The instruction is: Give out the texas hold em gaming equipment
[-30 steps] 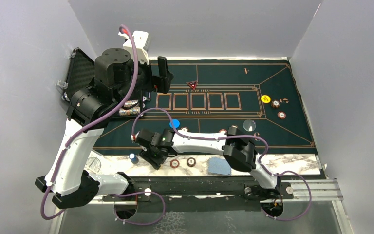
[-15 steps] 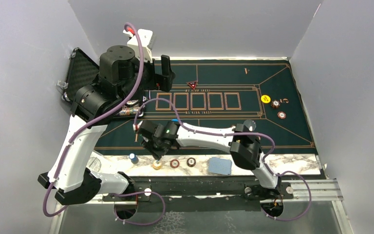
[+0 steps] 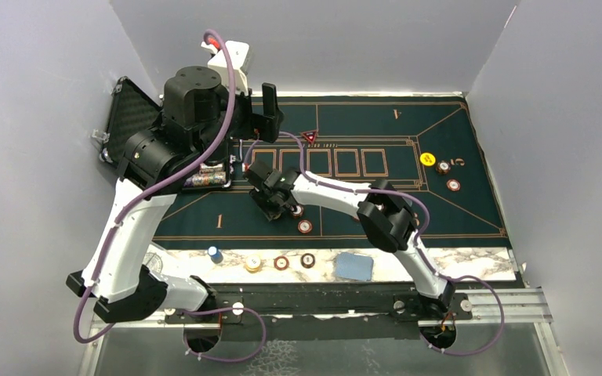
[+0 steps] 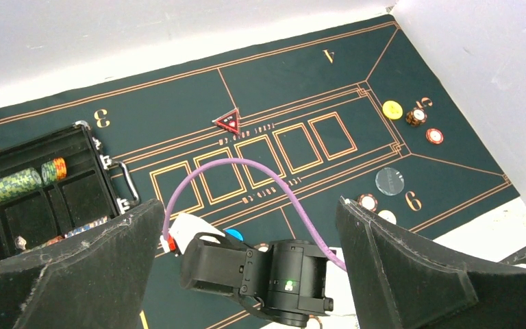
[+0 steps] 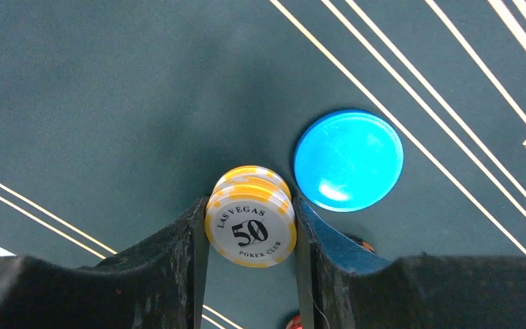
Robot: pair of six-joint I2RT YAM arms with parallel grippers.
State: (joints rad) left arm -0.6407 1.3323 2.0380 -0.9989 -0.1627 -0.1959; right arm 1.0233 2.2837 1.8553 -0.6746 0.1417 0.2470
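My right gripper (image 5: 250, 233) is shut on a small stack of yellow-and-white "50" chips (image 5: 251, 229), just above the green mat. A flat blue disc (image 5: 348, 160) lies right beside them. Seen from above, that gripper (image 3: 277, 200) is over the mat's near middle. My left gripper (image 4: 246, 267) hangs open and empty, high over the mat beside the case (image 3: 129, 110). On the near marble strip lie a yellow chip (image 3: 253, 264), two red-brown chips (image 3: 281, 262), and blue-backed cards (image 3: 353, 266). Another chip (image 3: 304, 226) lies on the mat. The red triangular marker (image 3: 310, 136) sits further back.
At the right of the mat lie a yellow disc (image 3: 428, 159) and two chips (image 3: 443, 167). A clear disc (image 4: 390, 181) lies nearer. The open black case holds chip rolls (image 4: 15, 184). A small blue object (image 3: 215, 254) stands on the marble. Grey walls close in three sides.
My right gripper has moved from the marble strip out over the mat to beside the blue disc, with the yellow chips in it. The left arm has shifted slightly to the right.
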